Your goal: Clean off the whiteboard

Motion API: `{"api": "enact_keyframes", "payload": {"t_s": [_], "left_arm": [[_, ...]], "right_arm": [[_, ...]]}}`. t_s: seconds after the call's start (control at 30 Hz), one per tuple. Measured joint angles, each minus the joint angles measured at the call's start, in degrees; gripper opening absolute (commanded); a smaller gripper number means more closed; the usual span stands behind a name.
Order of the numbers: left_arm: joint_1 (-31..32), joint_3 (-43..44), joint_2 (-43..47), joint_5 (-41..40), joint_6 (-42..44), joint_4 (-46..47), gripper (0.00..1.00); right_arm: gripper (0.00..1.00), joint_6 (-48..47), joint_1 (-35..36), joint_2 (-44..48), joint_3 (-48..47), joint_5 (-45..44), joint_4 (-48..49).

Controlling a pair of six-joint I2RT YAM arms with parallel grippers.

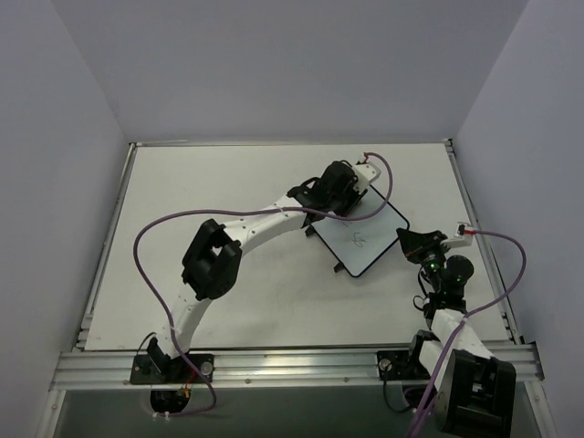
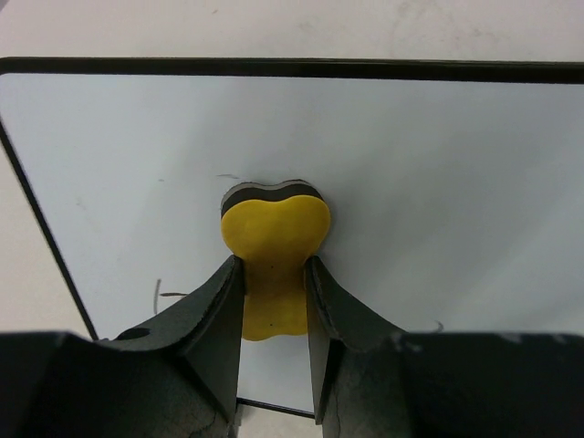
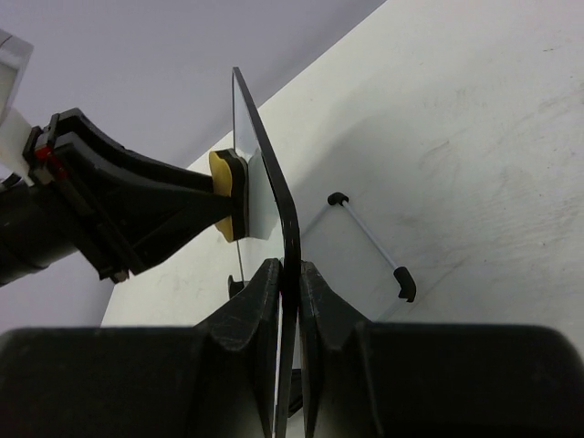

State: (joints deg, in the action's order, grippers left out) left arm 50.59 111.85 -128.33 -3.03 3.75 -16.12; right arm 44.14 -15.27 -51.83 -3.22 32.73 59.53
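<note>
Though edge-on — whiteboard (image 3: 248,128) between right fingers (image 3: 251,319)

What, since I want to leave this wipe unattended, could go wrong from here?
The right end effector grips only the whiteboard by its thin edge; pressure from the sponge may twist it loose.
The left end effector pinches just the sponge's narrow waist, so it could pivot or pop out.
The squiggle near the board's middle could be missed.
</note>
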Motion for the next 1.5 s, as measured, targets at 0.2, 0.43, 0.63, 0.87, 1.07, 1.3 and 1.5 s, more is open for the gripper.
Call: {"api": "enact_keyframes", "payload": {"t_s": [0.2,0.43,0.63,0.87,1.07,1.3,1.5], "left_arm": [[3.5,-3.3,2.3,0.7,0.7,1.7,0.02],[2.1,-3.3,2.3,3.1,-1.0,1.9,0.02],[-2.8,2.2,-1.0,4.2,-2.0,0.3,0.02],[-8.3,5.7,-4.1,3.7,-2.1,-2.1,0.02],[-8.3,6.7,-4.7,2.4,-1.6,-3.1,0.02],[-6.7,-3.6,0.0,1.0,-1.7,3.0,0.02],[-4.2,-15.9,5.6,0.7,-3.1,11.9,0.02]], "right_arm": [[0.00,-0.5,0.4,0.3,0.0,-0.9,-0.7],[0.00,-0.7,1.0,1.1,0.0,-1.4,-1.4],[0.00,-0.9,1.6,1.6,0.0,-1.6,-1.7],[0.00,-0.9,2.3,2.0,-0.1,-1.7,-1.6],[0.00,-1.0,2.6,2.0,-0.2,-1.9,-1.6],[0.00,-1.1,2.6,2.0,-0.2,-2.1,-1.6],[0.00,-1.3,3.0,2.0,-0.2,-2.9,-1.5]]}}
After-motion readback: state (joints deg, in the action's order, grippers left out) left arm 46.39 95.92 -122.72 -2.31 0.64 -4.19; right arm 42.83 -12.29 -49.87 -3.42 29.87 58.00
